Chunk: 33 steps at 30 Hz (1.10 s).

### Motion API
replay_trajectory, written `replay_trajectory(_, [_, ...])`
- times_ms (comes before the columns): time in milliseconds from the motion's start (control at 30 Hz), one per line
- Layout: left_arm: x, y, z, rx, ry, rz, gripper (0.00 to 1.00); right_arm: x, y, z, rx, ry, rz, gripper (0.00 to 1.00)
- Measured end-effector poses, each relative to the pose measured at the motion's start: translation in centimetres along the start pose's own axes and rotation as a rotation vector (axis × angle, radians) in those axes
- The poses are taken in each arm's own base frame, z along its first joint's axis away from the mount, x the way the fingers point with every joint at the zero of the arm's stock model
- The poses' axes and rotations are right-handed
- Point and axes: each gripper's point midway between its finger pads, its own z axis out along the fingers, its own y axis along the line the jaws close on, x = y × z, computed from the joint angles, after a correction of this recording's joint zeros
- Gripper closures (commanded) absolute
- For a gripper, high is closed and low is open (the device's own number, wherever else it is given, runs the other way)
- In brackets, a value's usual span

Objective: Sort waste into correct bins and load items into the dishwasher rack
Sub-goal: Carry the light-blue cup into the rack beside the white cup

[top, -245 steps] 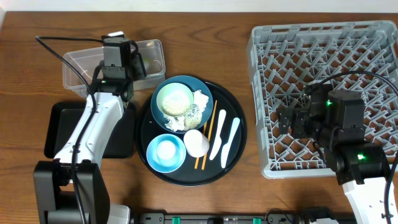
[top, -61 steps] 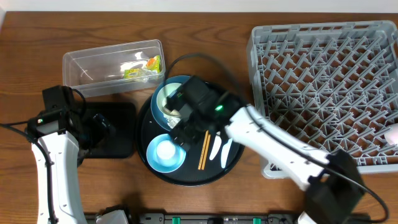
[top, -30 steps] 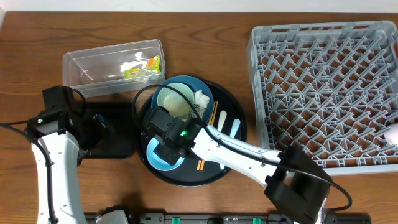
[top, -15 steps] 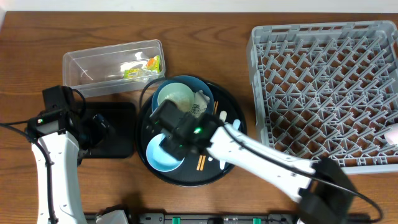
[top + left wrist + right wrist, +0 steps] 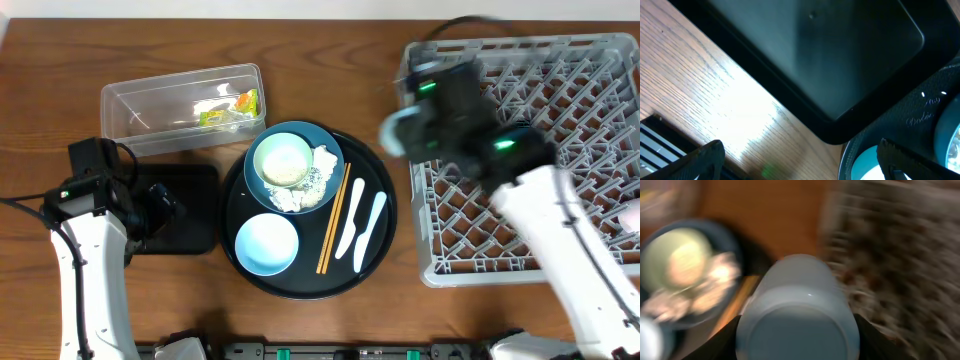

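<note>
My right gripper (image 5: 400, 130) is shut on a light blue cup (image 5: 392, 131) and holds it by the left edge of the grey dishwasher rack (image 5: 560, 80). In the blurred right wrist view the cup (image 5: 797, 300) fills the space between the fingers (image 5: 797, 336). My left gripper (image 5: 162, 205) is open and empty over the shallow black tray (image 5: 195, 230). Its wrist view shows its fingers (image 5: 800, 156) apart above the tray (image 5: 815, 55). The clear tub (image 5: 150, 105) holds the yellow-green wrapper (image 5: 240, 103). A white cup (image 5: 630, 213) lies in the rack.
The round black tray (image 5: 385, 235) holds the dark blue plate (image 5: 330, 140), the pale green bowl (image 5: 282, 160) with rice, tissue scraps (image 5: 322, 160), an empty light blue bowl (image 5: 266, 244), orange chopsticks (image 5: 332, 218) and two white utensils (image 5: 350, 215).
My right arm has lifted the light blue cup out of the light blue bowl and swung it right to the rack's left edge. The left arm has moved from the clear tub to the shallow black tray.
</note>
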Motion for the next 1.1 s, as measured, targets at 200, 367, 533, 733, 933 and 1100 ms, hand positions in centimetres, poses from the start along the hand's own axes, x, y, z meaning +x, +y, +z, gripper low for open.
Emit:
replay_trajectory(200, [0.0, 0.0, 0.0, -0.001, 0.0, 0.0, 0.02, 1.0, -14.2, -1.3, 0.234, -0.001, 0.301, 0.63])
replay_trajectory(367, [0.0, 0.0, 0.0, -0.002, -0.001, 0.0, 0.02, 3.2, -22.6, -3.1, 0.372, -0.013, 0.489, 0.63])
replay_trajectory(533, [0.0, 0.0, 0.0, -0.003, -0.001, 0.0, 0.02, 5.9, -29.2, -4.1, 0.481, -0.015, 0.635, 0.64])
replay_trajectory(733, [0.0, 0.0, 0.0, -0.002, 0.0, 0.0, 0.02, 9.0, -34.4, -3.3, 0.549, 0.011, 0.744, 0.64])
replay_trajectory(933, [0.0, 0.0, 0.0, -0.002, -0.001, 0.0, 0.02, 12.2, -36.6, -1.2, 0.555, 0.101, 0.811, 0.66])
replay_trajectory(1100, [0.0, 0.0, 0.0, -0.002, -0.001, 0.0, 0.02, 13.5, -37.1, 0.1, 0.543, 0.143, 0.834, 0.65])
